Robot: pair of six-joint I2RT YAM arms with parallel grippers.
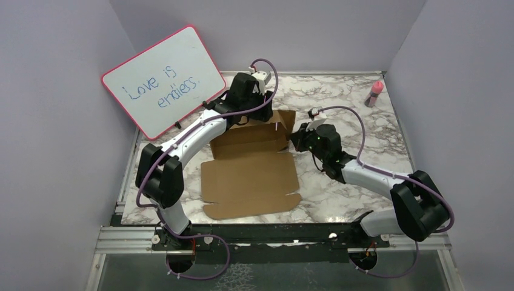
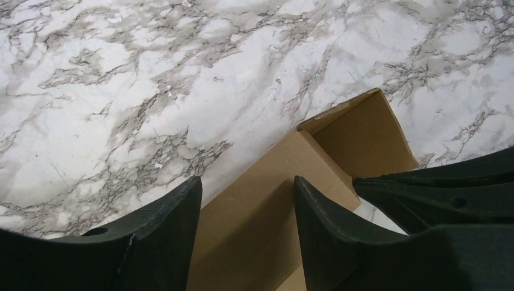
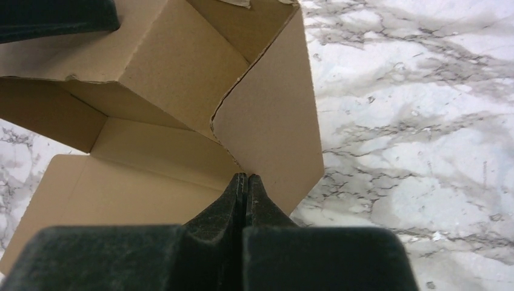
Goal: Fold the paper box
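Paper box (image 1: 250, 176) sits mid-table, btwn your two arms. Its near half lies flat on the marble. The far half is partly folded up, w/ a back wall and side flaps standing.

Your right gripper (image 3: 245, 177) is at the box's right side, fingers pressed fully together w/ no gap. The tips sit right at the free edge of the raised right flap, well above the flat panel. Can't tell if any cardboard is pinched btwn them.

Your left gripper (image 2: 247, 182) is over the box's far edge, fingers (image 2: 163, 242) apart, w/ a raised cardboard wall running up through the gap. Can't tell if either pad touches it.

Table (image 1: 357, 127) is white-grey marble. A pink-framed whiteboard (image 1: 162, 80) reading "Love is endless" leans at far left, apart from the box. A small pink-capped bottle (image 1: 374, 93) stands in the far right corner, well apart from everything.
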